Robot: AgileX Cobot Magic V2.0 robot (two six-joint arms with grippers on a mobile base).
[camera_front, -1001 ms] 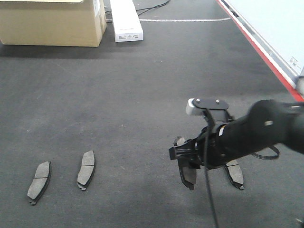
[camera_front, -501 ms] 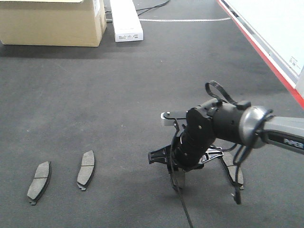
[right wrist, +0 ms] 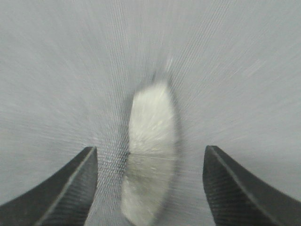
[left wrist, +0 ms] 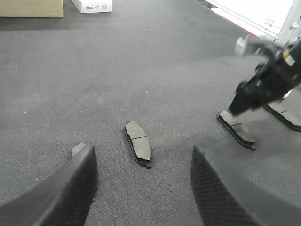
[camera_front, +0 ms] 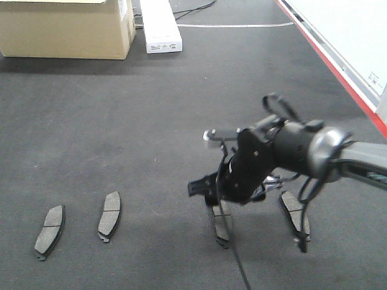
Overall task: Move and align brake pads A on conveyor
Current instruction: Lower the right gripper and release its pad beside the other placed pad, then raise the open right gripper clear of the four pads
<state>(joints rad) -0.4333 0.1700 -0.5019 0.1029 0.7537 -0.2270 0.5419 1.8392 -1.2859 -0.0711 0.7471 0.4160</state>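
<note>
While the front view is the clearest, start there: four brake pads A sit on the conveyor [camera_front: 151,121], two at about 8 o'clock of the frame (far-left pad [camera_front: 50,231], next pad [camera_front: 110,215]), and two at 5 o'clock, the third pad [camera_front: 221,225] and the rightmost pad [camera_front: 295,212]. The right gripper [camera_front: 213,192] hangs just above the top end of the third pad. A cardboard box [camera_front: 66,27] and a white carton [camera_front: 160,24] sit up at 11 o'clock.

Left wrist view: the left gripper [left wrist: 141,188] has its fingers spread wide with nothing between them, one pad lying at 12 o'clock from them.

Right wrist view is motion-blurred, but the fingers [right wrist: 61,186] are spread apart and the pad lies flat between them, not pinched.

My take: the third pad is tilted slightly compared with its neighbours. To do this well, I'd lift straight up without brushing it, check its angle against the row, and only re-grip across the narrow sides if it needs squaring.
</note>
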